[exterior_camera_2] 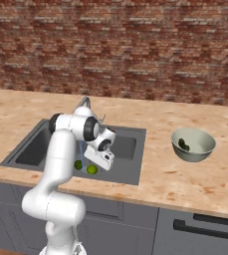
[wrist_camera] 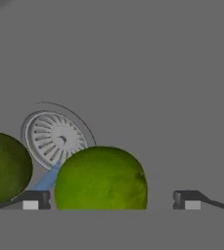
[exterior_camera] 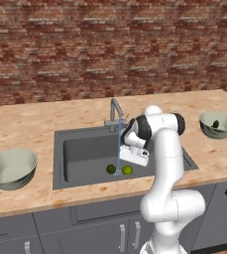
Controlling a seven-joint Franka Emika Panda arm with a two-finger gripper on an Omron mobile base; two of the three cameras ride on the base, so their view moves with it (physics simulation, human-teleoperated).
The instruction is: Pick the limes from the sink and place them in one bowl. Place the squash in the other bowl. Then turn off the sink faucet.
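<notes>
Hand view: gripper (wrist_camera: 111,200) straddles lime (wrist_camera: 100,178).

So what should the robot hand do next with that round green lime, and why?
Probably slide a little sideways to centre, then lower and close. The gripper is open, and the round bright green lime sits between its fingertips but closer to one, on the dark grey sink floor.
</notes>
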